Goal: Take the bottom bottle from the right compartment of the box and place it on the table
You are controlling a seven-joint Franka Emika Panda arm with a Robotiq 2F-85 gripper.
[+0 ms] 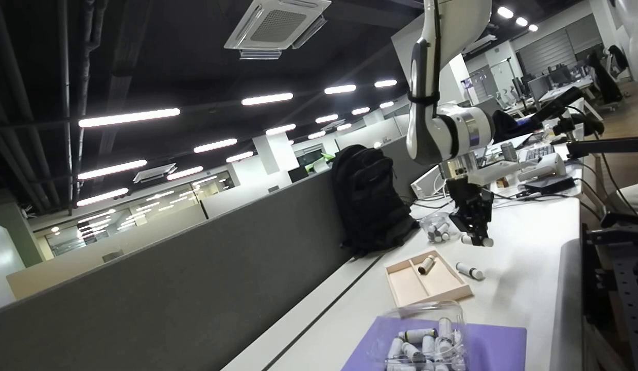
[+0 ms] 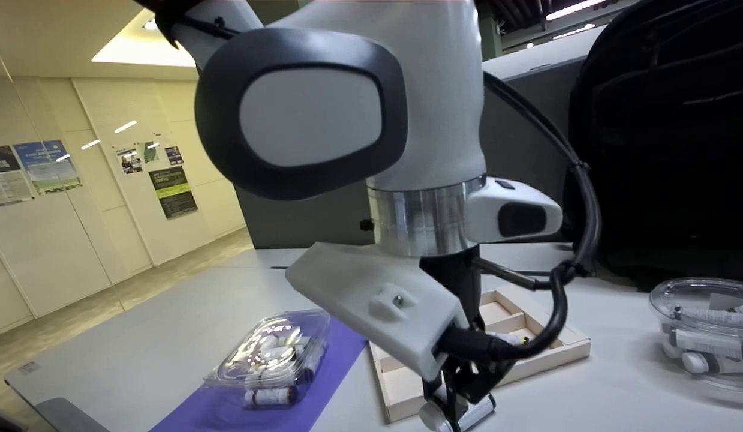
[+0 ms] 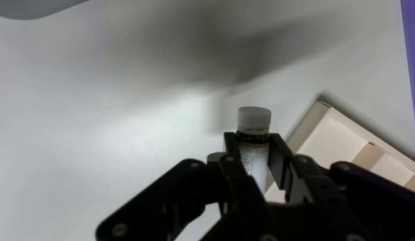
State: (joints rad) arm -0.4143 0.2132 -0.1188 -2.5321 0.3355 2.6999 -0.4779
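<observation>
My gripper [image 1: 476,240] is shut on a white-capped, white-labelled bottle [image 3: 254,118], with one finger on each side below the cap. The held bottle's cap also shows in both exterior views [image 1: 487,241] [image 2: 432,414]. I hold it above the white table [image 1: 535,247], beside the tan box [image 1: 455,294]. The box also shows in the wrist view [image 3: 314,129]. A second bottle [image 1: 427,264] lies in the box beside its divider. A third bottle [image 1: 469,271] lies on the table beside the box; in the wrist view my left finger mostly hides it.
A round clear tub [image 1: 435,229] with several bottles stands behind the box. A clear container [image 1: 455,308] with several bottles sits on the purple mat [image 1: 496,345]. A black backpack [image 1: 370,201] leans on the grey partition [image 1: 195,288]. Cables and devices lie farther along the table.
</observation>
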